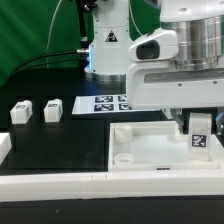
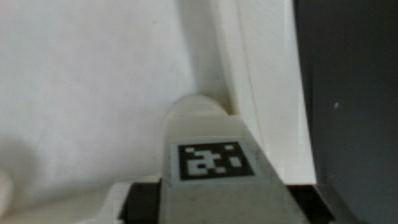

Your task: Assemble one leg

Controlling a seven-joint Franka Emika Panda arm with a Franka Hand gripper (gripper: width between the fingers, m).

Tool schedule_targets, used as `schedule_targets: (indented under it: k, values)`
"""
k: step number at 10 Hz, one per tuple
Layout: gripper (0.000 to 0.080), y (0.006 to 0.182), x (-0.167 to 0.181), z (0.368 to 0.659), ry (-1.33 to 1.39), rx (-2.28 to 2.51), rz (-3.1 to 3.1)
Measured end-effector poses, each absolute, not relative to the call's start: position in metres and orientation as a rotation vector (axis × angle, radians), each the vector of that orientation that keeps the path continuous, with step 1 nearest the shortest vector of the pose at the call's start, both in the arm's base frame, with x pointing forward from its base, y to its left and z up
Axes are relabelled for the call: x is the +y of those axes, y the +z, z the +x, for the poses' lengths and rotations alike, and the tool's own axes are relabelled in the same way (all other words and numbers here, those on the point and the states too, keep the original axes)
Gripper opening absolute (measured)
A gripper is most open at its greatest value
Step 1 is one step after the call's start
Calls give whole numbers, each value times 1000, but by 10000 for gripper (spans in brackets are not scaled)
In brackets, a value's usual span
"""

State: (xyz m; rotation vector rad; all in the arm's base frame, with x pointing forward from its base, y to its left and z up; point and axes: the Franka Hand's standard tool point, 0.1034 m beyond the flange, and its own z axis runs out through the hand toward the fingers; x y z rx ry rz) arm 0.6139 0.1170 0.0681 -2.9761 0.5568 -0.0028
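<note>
My gripper (image 1: 199, 122) is shut on a leg (image 1: 200, 134), a small white block with a black-and-white marker. It holds the leg upright over the right part of the large white tray-like piece (image 1: 150, 133), close to its right rim. In the wrist view the leg (image 2: 214, 150) sits between the dark fingers (image 2: 146, 200) of the gripper (image 2: 214, 208). Its far end is next to the tray's raised rim (image 2: 249, 60). Whether it touches the tray floor cannot be told. Two more legs (image 1: 20, 113) (image 1: 52, 109) lie on the black table at the exterior view's left.
The marker board (image 1: 105, 103) lies behind the tray, by the robot's base (image 1: 105, 50). A long white rail (image 1: 60, 185) runs along the front, and a white piece (image 1: 4, 146) shows at the left edge. In the wrist view, black table (image 2: 347, 100) lies beyond the rim.
</note>
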Motion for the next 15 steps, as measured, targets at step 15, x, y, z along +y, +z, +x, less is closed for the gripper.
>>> schedule_targets:
  k: [15]
  values:
    - [610, 65, 123, 613, 97, 1857, -2326]
